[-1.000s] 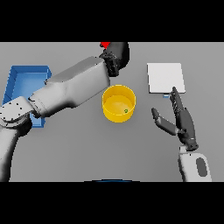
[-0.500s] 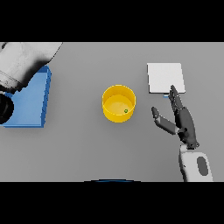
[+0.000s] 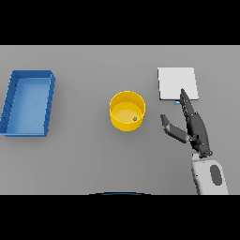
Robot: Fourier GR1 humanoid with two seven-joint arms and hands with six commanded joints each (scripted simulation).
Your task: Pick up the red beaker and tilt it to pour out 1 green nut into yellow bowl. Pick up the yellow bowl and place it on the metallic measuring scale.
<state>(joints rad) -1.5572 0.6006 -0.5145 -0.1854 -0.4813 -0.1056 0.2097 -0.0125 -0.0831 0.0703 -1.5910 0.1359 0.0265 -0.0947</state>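
Note:
The yellow bowl (image 3: pixel 127 110) stands upright at the middle of the table with one small green nut (image 3: pixel 135 118) inside it. The metallic scale (image 3: pixel 176 83), a pale square plate, lies to the bowl's right and a little farther back. My right hand (image 3: pixel 193 125) hovers open just right of the bowl, fingers straight and pointing toward the scale, thumb spread toward the bowl, touching neither. The red beaker shows nowhere. My left hand is out of the picture.
A blue rectangular tray (image 3: pixel 49 101) rests at the left side of the table, with nothing visible inside it.
The left arm, holding the red beaker behind the bowl a second ago, has swung away left and left the picture with the beaker. The right hand has barely moved.

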